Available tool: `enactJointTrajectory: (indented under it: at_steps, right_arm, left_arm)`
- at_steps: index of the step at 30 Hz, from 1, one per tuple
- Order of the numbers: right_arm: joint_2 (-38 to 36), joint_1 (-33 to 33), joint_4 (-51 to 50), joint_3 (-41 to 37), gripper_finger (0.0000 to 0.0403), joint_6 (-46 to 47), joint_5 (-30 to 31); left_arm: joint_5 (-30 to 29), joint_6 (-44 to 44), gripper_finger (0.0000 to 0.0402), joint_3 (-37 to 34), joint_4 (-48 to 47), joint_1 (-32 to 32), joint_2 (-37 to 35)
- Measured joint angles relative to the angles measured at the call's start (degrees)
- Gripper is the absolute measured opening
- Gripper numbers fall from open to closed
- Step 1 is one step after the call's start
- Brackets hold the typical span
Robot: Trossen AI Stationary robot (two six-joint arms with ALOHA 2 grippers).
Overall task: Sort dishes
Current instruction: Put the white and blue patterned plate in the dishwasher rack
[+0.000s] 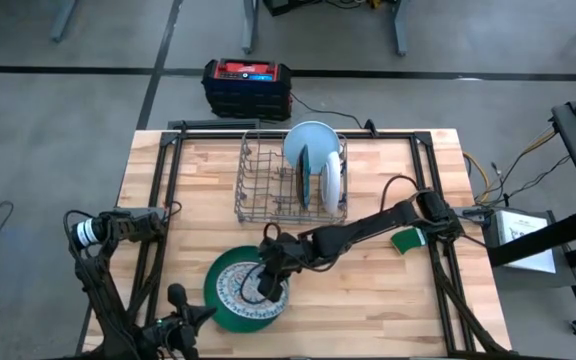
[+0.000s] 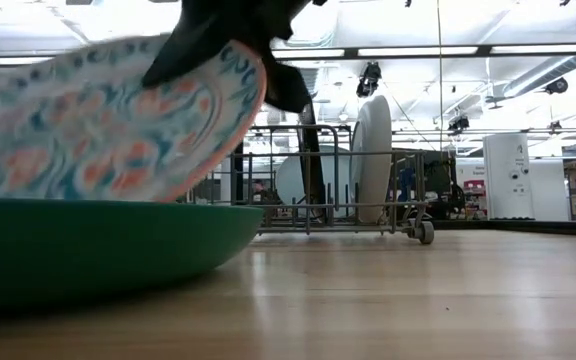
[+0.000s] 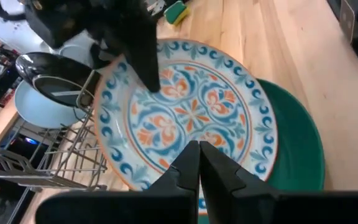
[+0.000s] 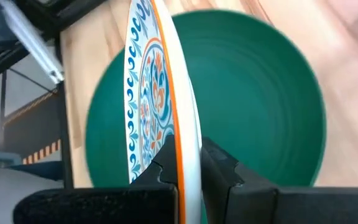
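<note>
A white plate with a blue and orange motif point(image 1: 251, 287) is tilted over the larger dark green plate point(image 1: 230, 318) near the table's near edge. My right gripper point(image 1: 268, 270) reaches in from the right and is shut on the patterned plate point(image 4: 143, 93). My left gripper point(image 3: 198, 149) is shut and stands at the plates' near-left side point(image 1: 200, 316). A pale blue plate point(image 1: 310, 140) and a white plate point(image 1: 334, 180) stand on edge in the grey wire rack point(image 1: 258, 185). My right gripper pinches the patterned plate's rim point(image 4: 180, 155) on its far-right side, one finger point(image 3: 146, 68) on the patterned face and one on the underside. It slants down from the table's right. The held side is raised point(image 2: 233, 75); the opposite side dips into the green plate point(image 2: 98, 245). Whether my left gripper touches a plate cannot be told.
The rack stands toward the table's far side, with a dark dish point(image 1: 305, 178) between its plates. A green sponge point(image 1: 405, 240) lies at the right, under the right arm. A red and black box point(image 1: 246, 85) sits on the floor beyond the far edge. Bare wood lies right of the plates.
</note>
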Motion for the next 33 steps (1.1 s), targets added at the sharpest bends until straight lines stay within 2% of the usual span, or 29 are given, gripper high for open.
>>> enactJointTrajectory:
  at_steps: [8,13,17,24,33]
  right_arm:
    - [-7.64,1.23,-7.02,0.02,0.0018,-13.11,4.60]
    - [-13.43,2.52,-10.32,0.07,0.0018,-25.04,10.41]
    - [-17.70,2.62,-10.75,0.09,0.0018,-34.08,11.25]
    - [-25.15,2.04,-10.74,0.17,0.0018,-57.98,12.07]
    - [-30.12,-1.33,-12.50,0.20,0.0018,-97.76,13.16]
  left_arm:
    - [-0.95,4.95,0.0000,2.73,-0.49,0.17,0.00]
    - [-3.24,6.39,0.0000,3.57,-1.89,1.15,0.00]
    - [-3.37,6.33,0.0000,3.61,-3.41,1.94,0.00]
    - [-3.27,5.55,0.0000,3.48,-6.30,2.94,0.00]
    - [0.88,-6.72,0.0000,3.17,-15.42,3.91,-0.02]
